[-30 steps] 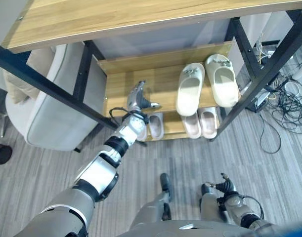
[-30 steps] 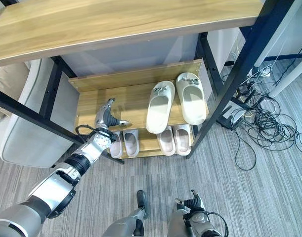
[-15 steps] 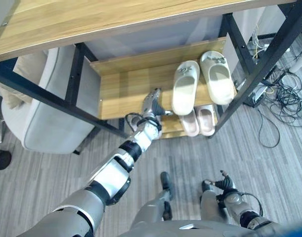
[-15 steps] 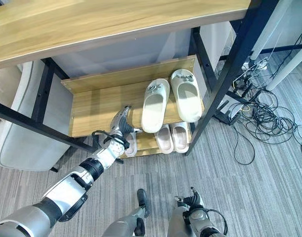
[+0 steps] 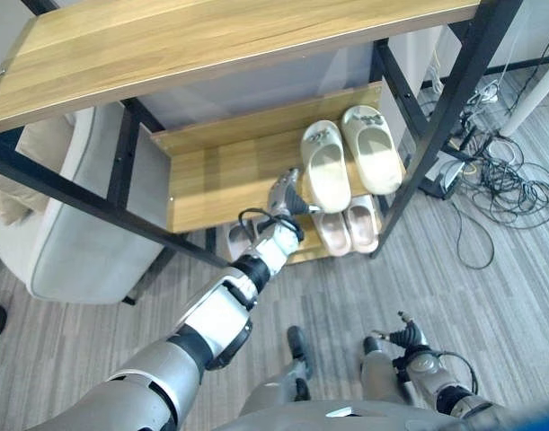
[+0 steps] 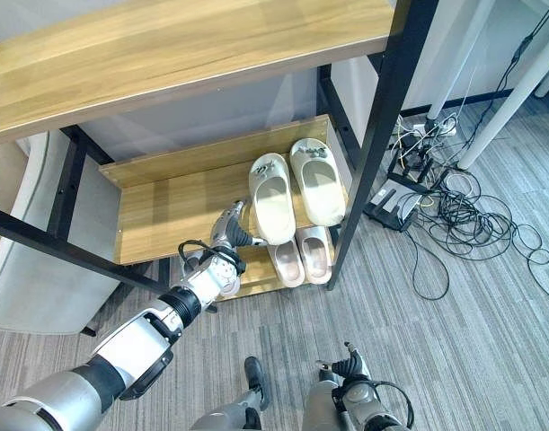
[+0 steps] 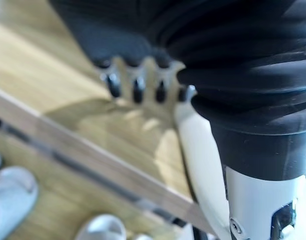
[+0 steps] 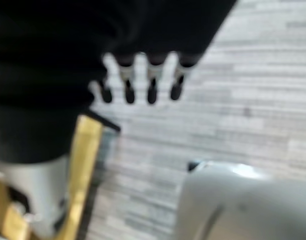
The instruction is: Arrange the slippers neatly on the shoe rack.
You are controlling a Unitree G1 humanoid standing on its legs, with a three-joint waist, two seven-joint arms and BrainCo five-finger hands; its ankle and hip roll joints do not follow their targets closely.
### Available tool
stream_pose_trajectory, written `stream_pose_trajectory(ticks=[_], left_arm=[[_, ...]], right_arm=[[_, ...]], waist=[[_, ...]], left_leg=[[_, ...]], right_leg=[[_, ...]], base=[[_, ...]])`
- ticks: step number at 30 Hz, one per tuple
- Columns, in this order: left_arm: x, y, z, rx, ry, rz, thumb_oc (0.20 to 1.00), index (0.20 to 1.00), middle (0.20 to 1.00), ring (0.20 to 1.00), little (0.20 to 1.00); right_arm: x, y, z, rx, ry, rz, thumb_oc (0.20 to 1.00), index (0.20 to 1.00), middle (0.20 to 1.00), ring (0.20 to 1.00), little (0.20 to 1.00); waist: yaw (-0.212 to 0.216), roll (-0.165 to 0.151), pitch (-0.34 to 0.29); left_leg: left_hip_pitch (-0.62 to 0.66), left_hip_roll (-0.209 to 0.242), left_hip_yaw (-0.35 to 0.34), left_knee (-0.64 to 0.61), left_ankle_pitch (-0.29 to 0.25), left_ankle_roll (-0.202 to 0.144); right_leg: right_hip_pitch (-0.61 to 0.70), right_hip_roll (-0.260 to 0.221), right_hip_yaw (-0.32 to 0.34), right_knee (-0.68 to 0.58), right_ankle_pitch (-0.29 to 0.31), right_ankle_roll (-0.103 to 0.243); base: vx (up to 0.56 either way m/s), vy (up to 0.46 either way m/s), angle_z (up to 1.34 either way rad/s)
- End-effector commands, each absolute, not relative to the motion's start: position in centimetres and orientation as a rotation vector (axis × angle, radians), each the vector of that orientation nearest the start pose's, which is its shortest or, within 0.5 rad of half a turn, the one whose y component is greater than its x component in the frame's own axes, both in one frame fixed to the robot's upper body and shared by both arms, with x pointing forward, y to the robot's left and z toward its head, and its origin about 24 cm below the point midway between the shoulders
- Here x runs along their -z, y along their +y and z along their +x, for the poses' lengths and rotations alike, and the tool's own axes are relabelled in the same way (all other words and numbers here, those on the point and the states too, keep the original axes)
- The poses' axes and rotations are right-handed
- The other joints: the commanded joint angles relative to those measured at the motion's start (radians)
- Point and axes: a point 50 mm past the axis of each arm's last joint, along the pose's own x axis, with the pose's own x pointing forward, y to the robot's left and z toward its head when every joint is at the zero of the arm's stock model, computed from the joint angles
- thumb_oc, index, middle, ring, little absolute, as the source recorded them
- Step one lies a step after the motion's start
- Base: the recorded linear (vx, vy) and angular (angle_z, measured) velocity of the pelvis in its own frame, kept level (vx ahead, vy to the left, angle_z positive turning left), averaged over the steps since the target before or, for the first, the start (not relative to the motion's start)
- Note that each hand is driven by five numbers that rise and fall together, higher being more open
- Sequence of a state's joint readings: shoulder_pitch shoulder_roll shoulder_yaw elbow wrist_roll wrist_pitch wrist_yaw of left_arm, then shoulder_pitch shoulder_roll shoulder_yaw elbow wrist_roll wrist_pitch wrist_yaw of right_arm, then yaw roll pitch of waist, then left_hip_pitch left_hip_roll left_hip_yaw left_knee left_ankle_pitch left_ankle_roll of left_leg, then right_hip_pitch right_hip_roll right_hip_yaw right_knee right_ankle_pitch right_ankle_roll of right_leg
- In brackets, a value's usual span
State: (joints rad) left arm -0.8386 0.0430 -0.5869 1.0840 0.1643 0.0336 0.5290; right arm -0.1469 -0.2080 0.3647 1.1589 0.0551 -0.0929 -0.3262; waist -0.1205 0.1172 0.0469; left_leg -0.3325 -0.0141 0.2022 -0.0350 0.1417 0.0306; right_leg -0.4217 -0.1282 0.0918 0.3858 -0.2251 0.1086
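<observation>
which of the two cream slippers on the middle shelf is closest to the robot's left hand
The left cream slipper, whose heel end sits right beside the left hand. The right cream slipper lies beyond it, toward the rack's black post.

Wooden shoe rack — cream slippers on middle shelf

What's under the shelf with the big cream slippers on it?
Below the wooden middle shelf sit two pinkish-white slipper pairs on a lower wooden shelf. The shelf and the left hand cover their toes.
</observation>
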Motion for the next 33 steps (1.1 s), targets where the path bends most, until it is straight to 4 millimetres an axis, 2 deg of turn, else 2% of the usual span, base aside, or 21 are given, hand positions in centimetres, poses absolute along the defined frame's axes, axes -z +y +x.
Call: stream_pose_trajectory(ticks=[1, 6, 11, 17, 33], left_arm=[[-8.4, 5.8, 38.3, -0.047, -0.055, 0.765, 1.0, 1.0, 1.0, 1.0, 1.0], [-9.0, 5.0, 38.3, -0.013, -0.089, 0.762, 1.0, 1.0, 1.0, 1.0, 1.0], [-10.6, 3.8, 38.6, 0.023, -0.152, 0.748, 1.0, 1.0, 1.0, 1.0, 1.0], [-11.5, 3.0, 38.6, 0.04, -0.184, 0.712, 1.0, 1.0, 1.0, 1.0, 1.0], [-12.2, 3.2, 39.0, 0.023, -0.188, 0.712, 1.0, 1.0, 1.0, 1.0, 1.0]], right_arm=[[13.5, -21.4, 17.0, 0.108, 0.869, -0.569, 1.0, 1.0, 1.0, 1.0, 1.0], [13.4, -21.8, 17.0, 0.121, 0.87, -0.569, 1.0, 1.0, 1.0, 1.0, 1.0], [13.3, -21.9, 17.3, 0.128, 0.867, -0.569, 1.0, 1.0, 1.0, 1.0, 1.0], [13.4, -22.1, 17.0, 0.13, 0.876, -0.576, 1.0, 1.0, 1.0, 1.0, 1.0], [13.4, -22.1, 16.9, 0.128, 0.874, -0.579, 1.0, 1.0, 1.0, 1.0, 1.0]], waist=[[-0.009, -0.003, 0.029], [-0.013, -0.003, 0.033], [-0.02, -0.001, 0.041], [-0.026, -0.004, 0.045], [-0.034, -0.012, 0.041]], left_leg=[[-0.018, 0.005, -0.064, 0.118, -0.161, -0.067], [-0.025, 0.002, -0.064, 0.111, -0.154, -0.068], [-0.043, 0.001, -0.063, 0.103, -0.145, -0.068], [-0.062, 0.002, -0.063, 0.105, -0.141, -0.067], [-0.078, 0.005, -0.061, 0.109, -0.139, -0.068]], right_leg=[[0.157, -0.13, -0.066, -0.364, 0.251, 0.093], [0.144, -0.13, -0.061, -0.361, 0.253, 0.093], [0.117, -0.13, -0.051, -0.353, 0.257, 0.092], [0.101, -0.128, -0.051, -0.353, 0.261, 0.092], [0.083, -0.126, -0.047, -0.348, 0.263, 0.091]], base=[[0.0, 0.0, 0.0], [0.0, 0.0, 0.0], [0.0, 0.0, 0.0], [0.0, 0.002, -0.01], [0.0, 0.0, 0.0]])
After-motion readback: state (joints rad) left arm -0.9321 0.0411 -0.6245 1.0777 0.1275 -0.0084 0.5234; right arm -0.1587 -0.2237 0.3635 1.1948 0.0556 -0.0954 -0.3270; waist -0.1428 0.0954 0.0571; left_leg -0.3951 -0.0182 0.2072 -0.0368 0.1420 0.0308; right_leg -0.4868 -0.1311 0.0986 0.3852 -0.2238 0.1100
